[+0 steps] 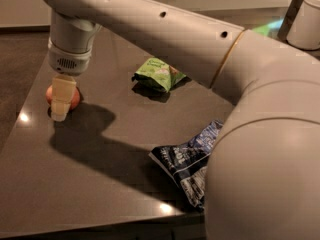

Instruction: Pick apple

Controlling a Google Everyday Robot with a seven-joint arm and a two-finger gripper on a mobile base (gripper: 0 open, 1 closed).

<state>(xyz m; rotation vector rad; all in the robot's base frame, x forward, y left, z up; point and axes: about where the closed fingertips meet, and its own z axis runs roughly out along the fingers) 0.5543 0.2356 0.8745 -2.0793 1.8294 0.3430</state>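
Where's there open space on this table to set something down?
The widest bare patch is the front-left of the table, bordered by the apple, the blue snack bag and the near edge. A narrower strip lies between the green snack bag and the blue one. Crowded: left edge, where the gripper hangs at the apple. The arm hides the right side.

Dim, warm lighting was recorded. Two glare spots were noted on the dark bench (100,184). A broad arm shadow was cast rightward from the hand (60,115), seen low in front of the apple (75,100).
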